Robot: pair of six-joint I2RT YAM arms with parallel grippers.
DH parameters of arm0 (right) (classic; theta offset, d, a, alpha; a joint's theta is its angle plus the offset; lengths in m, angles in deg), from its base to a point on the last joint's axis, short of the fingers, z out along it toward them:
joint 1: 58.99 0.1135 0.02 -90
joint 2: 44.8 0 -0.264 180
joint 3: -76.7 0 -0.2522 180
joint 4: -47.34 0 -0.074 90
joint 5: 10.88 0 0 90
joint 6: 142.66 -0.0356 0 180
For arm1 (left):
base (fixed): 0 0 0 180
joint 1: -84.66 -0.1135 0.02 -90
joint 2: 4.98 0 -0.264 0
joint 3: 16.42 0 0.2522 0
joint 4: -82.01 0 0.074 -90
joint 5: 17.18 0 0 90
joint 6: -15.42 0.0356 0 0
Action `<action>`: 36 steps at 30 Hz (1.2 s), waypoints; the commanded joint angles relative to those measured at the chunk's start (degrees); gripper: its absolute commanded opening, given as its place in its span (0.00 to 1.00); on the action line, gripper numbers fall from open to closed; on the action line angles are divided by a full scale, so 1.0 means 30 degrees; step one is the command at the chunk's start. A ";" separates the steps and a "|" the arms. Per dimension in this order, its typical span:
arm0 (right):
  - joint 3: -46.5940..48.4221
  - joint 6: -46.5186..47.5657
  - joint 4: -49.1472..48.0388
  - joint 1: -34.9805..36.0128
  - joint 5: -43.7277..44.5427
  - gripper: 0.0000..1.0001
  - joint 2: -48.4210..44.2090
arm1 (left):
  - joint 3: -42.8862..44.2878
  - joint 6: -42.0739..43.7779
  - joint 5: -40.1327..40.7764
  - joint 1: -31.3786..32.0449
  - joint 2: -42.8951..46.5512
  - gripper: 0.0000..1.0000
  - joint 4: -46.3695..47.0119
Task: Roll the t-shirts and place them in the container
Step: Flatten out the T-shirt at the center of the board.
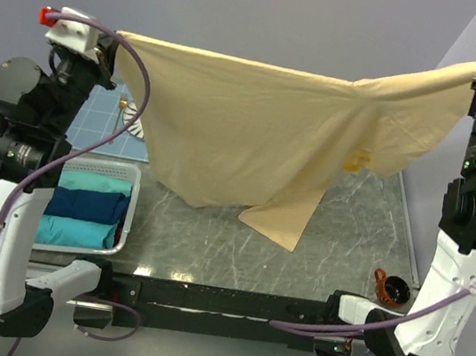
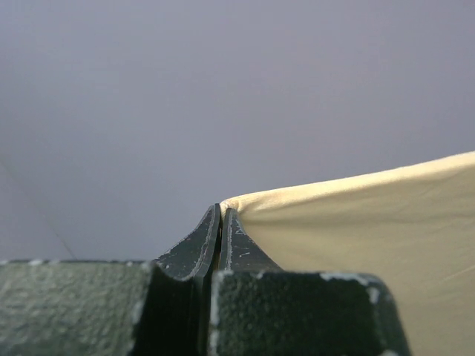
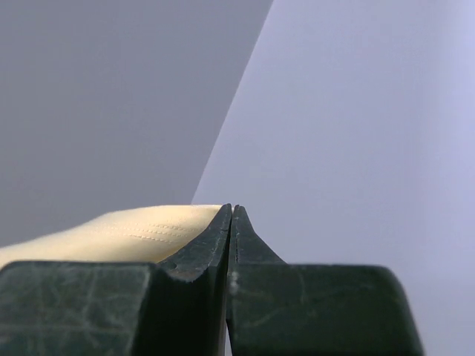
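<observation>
Yellow-tan t-shirt (image 1: 253,136) hangs btwn left claw (image 2: 220,213) & right claw (image 3: 231,212), each clamped on its top edge.

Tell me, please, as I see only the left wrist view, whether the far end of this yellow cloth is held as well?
Observer: Yes, the right pincer is shut on the opposite edge of the pale yellow t-shirt.
Operator: Thank you. How does the cloth hang between the two?
Observer: Its top edge is stretched wide from the left pincer to the right one, and the rest drapes down over the table, lowest near the middle.
Operator: Is anything else nearby?
Observer: A white basket on the left holds a folded navy t-shirt between teal ones.
</observation>
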 commanded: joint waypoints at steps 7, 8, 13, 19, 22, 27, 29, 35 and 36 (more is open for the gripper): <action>0.0901 0.3951 -0.5473 -0.0147 0.1405 0.00 -0.2246 | 0.5274 0.1032 0.2013 -0.0194 -0.0613 0.01 0.2328; 0.0783 0.4277 -0.5997 -0.0147 0.1464 0.00 -0.2683 | 0.5363 0.1294 0.1955 -0.0194 -0.0584 0.01 0.2328; 0.0429 0.5450 -0.8194 -0.0147 0.2371 0.00 -0.3975 | 0.5276 0.1414 0.1545 -0.0369 0.0059 0.01 0.2503; 0.1658 0.6359 -0.9165 -0.0147 0.2578 0.00 -0.4036 | 0.5128 0.2319 0.1779 -0.0516 0.0880 0.01 0.3643; 0.2042 0.6419 -0.9107 -0.0147 0.1994 0.00 -0.4239 | 0.5830 0.2672 0.2013 -0.0516 0.0910 0.01 0.3966; -0.0438 0.7558 -0.9664 -0.0147 0.1406 0.00 -0.5467 | 0.5628 0.3929 0.2711 -0.0516 0.1232 0.01 0.5023; -0.1498 0.7795 -0.9635 -0.0147 0.0766 0.00 -0.5937 | 0.5131 0.4516 0.2833 -0.0516 0.1233 0.01 0.6105; -0.7063 0.8851 -0.8435 -0.0147 -0.0323 0.00 -0.7492 | 0.3813 0.5895 0.1956 -0.0516 0.0472 0.01 0.5376; -0.8404 0.8734 -0.8289 -0.0147 -0.0265 0.00 -0.7464 | 0.3492 0.6128 0.1839 -0.0516 0.0181 0.01 0.5345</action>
